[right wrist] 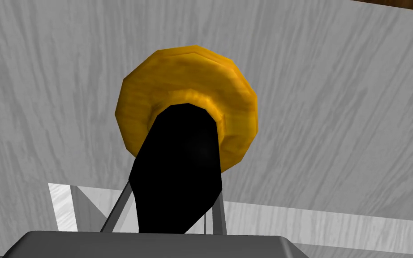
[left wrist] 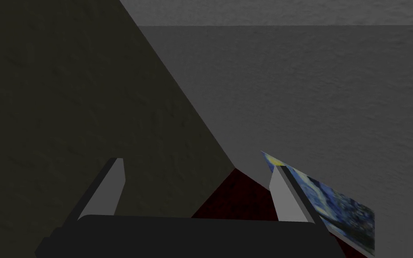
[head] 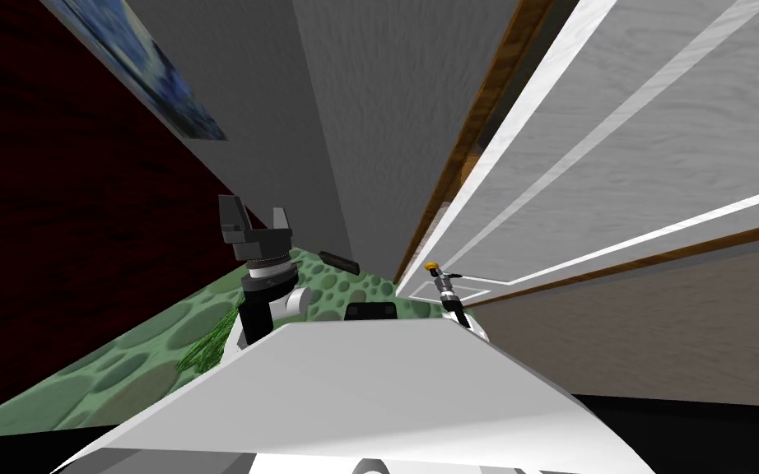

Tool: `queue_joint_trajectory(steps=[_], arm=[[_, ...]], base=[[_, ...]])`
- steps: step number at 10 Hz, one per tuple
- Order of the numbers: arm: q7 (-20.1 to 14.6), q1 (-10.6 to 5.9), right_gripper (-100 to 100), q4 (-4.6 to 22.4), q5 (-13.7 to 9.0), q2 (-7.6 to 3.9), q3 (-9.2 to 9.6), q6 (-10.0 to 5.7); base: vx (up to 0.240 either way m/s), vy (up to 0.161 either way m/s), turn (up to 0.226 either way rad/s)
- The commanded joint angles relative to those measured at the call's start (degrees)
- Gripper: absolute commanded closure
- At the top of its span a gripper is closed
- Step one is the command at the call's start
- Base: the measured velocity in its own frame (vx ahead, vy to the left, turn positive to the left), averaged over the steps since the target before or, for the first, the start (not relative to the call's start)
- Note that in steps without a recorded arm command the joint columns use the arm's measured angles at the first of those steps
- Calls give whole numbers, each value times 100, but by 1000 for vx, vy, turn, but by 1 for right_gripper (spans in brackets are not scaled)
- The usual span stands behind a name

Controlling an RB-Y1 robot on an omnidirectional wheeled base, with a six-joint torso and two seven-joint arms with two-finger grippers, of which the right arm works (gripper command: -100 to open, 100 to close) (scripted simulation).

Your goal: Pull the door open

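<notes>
The door (head: 616, 156) is a pale grey panelled leaf in a brown frame (head: 485, 107), on my right. Its handle is a black lever (right wrist: 178, 174) on a round yellow plate (right wrist: 187, 76). My right gripper (right wrist: 174, 199) is shut on the black lever, with a thin finger (right wrist: 117, 211) pressed against each side. In the head view the right gripper (head: 444, 286) sits small just below the yellow plate (head: 430, 267). My left gripper (head: 254, 222) is raised on the left, away from the door, open with nothing between its fingers (left wrist: 111, 188).
A grey wall (head: 386, 123) meets the door frame ahead. A dark red wall (head: 57, 214) runs along the left, with a blue picture (head: 155, 74) on the grey wall beside it. The floor (head: 147, 337) is green and pebble-patterned, with a small dark object (head: 339, 262) near the wall.
</notes>
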Motion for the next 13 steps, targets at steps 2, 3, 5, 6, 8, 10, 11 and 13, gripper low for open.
queue_joint_trajectory(steps=[2, 3, 5, 6, 8, 10, 11, 13], arm=[[-48, 43, 100, -5, 11, -44, 31, -58], [-133, 145, 100, 18, 29, -110, 82, -205], [-219, 250, 100, 36, 45, -196, 126, -370], [-268, 309, 100, 46, 55, -244, 151, -463], [-365, 428, 100, 65, 73, -340, 201, -648], [-447, 528, 100, 82, 89, -423, 244, -806], [-500, 592, 100, 92, 99, -475, 270, -906], [-518, 613, 100, 148, 108, -470, 301, -978]], base=[[-136, -18, 64], [-157, -30, 136], [-237, -73, 183], [-216, -40, 148], [-209, -62, 153], [-178, -41, 123], [-226, -66, 157], [-147, -44, 114]])
